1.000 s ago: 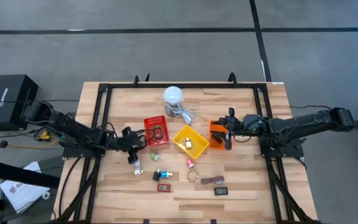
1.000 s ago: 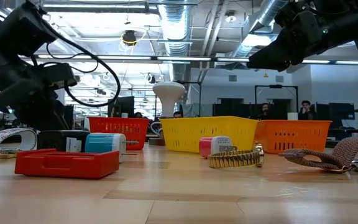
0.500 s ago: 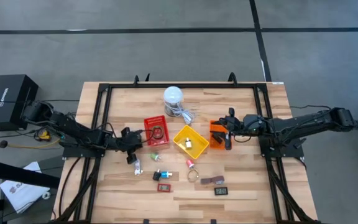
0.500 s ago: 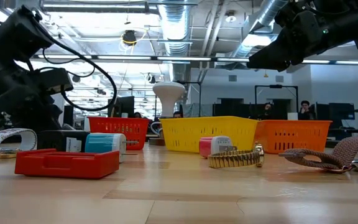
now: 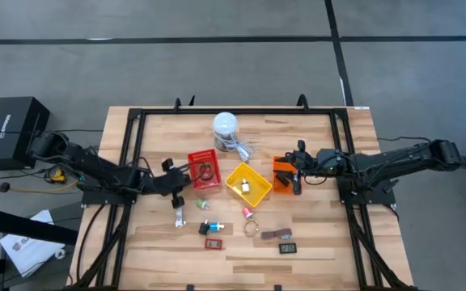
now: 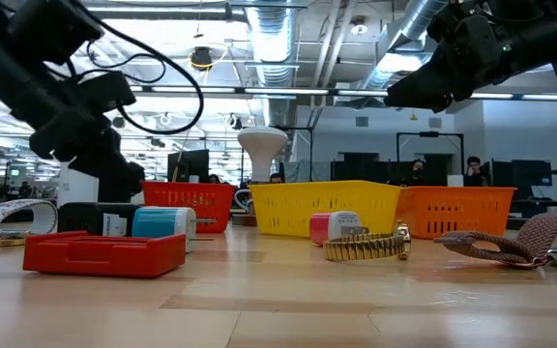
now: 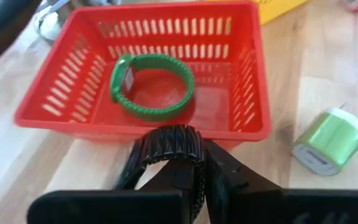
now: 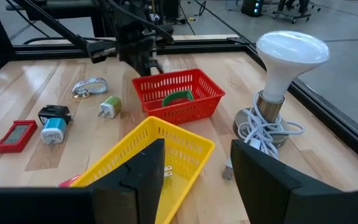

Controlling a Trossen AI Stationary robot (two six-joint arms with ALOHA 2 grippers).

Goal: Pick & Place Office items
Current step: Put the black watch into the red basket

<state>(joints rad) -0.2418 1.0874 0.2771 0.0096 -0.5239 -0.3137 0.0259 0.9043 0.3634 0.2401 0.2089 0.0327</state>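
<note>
Left end effector: a black watch band is being pinched between the fingers, just short of the red tray's near wall; in the high view this end effector is being held at the left edge of the red tray.
White-strapped watch: is lying on the worktop just in front of the left end effector.
Red tray: a green watch is lying inside on the floor of it, its band curled in a ring.
Green charger plug: is resting on the bare worktop just beside the red tray, outside it.
Front row: a flat red device, a blue-and-black plug, a pink-and-white plug, a metal watch, a brown strap and a small black device are being left loose on the worktop, in front of the trays.
Yellow tray: is standing tilted between the red and orange trays, with a small white piece inside.
White lamp: is standing behind the trays, its cable coiled at the base.
Orange tray: is being overhung by the right arm.
Right end effector: the fingers are being kept spread and empty, above the orange tray, pointing toward the yellow tray.
</note>
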